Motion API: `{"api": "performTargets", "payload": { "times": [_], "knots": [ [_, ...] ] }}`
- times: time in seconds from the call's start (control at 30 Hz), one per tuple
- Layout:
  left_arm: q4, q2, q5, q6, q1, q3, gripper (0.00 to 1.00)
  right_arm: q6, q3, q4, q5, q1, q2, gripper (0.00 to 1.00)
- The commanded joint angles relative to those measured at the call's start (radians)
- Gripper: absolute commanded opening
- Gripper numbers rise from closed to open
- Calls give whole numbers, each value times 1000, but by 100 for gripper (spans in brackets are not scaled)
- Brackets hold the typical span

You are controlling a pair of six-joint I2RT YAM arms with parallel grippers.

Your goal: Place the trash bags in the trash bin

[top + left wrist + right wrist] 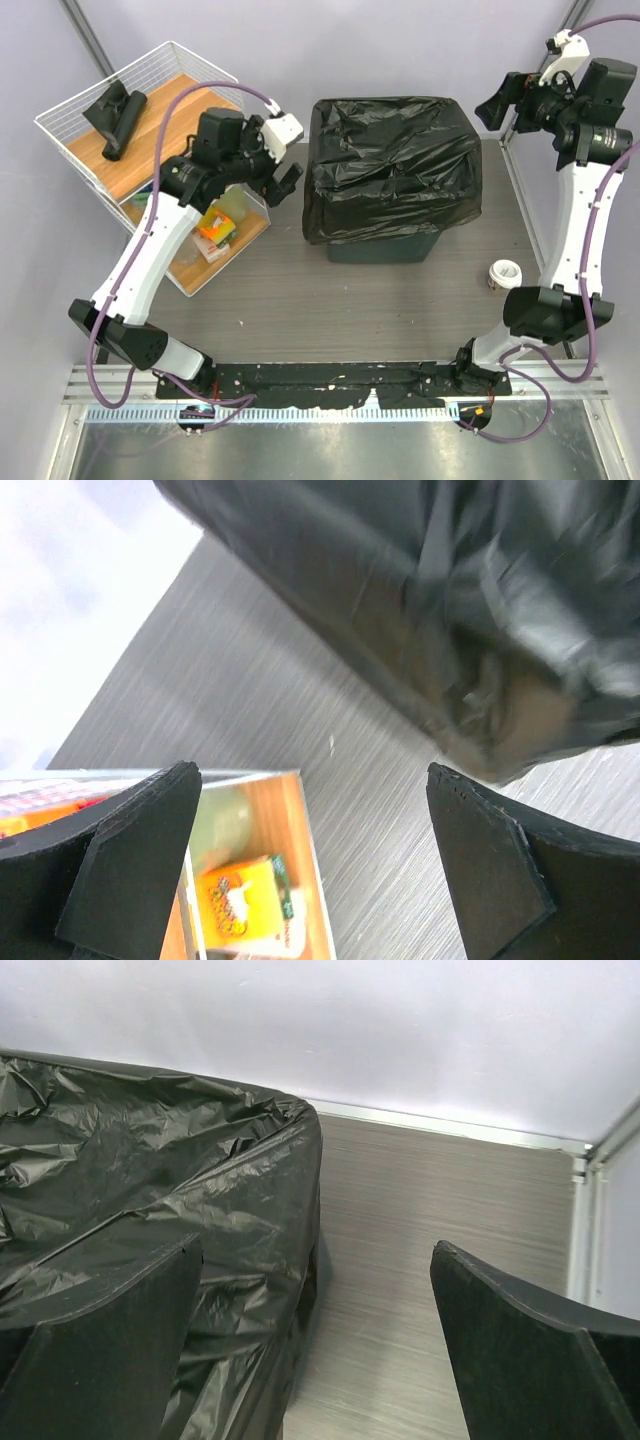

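Note:
A large crinkled black trash bag [392,165] is draped over the trash bin [385,246], covering its rim and most of its sides; the bin's dark base shows below. The bag also shows in the left wrist view [470,590] and the right wrist view [150,1200]. A rolled and folded black trash bag [120,118] lies on the top wooden shelf of the white wire rack [150,62]. My left gripper [285,180] is open and empty, between the rack and the bin. My right gripper [497,105] is open and empty, raised to the right of the bin.
The rack's lower shelf holds colourful snack packets [216,230], also in the left wrist view [245,905]. A white paper cup [503,274] stands on the table right of the bin. A metal frame rail [520,200] runs along the right edge.

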Motion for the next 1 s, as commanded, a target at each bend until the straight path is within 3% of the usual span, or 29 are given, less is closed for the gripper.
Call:
{"api": "performTargets", "payload": {
  "times": [0.0,0.2,0.47,0.67,0.97],
  "knots": [
    [24,-3,-170,205,-10,-133,100,-68,-22,-24,124,16,-87,100],
    [139,-20,-178,383,-9,-315,100,-92,-54,-61,184,21,-133,100],
    [310,46,-185,464,22,-490,100,-100,-138,-59,207,21,-167,100],
    [468,116,-169,458,78,-529,100,-100,-154,-82,189,21,-169,100],
    [564,242,-173,438,152,-493,100,-95,-154,-131,170,21,-158,100]
  ]
}}
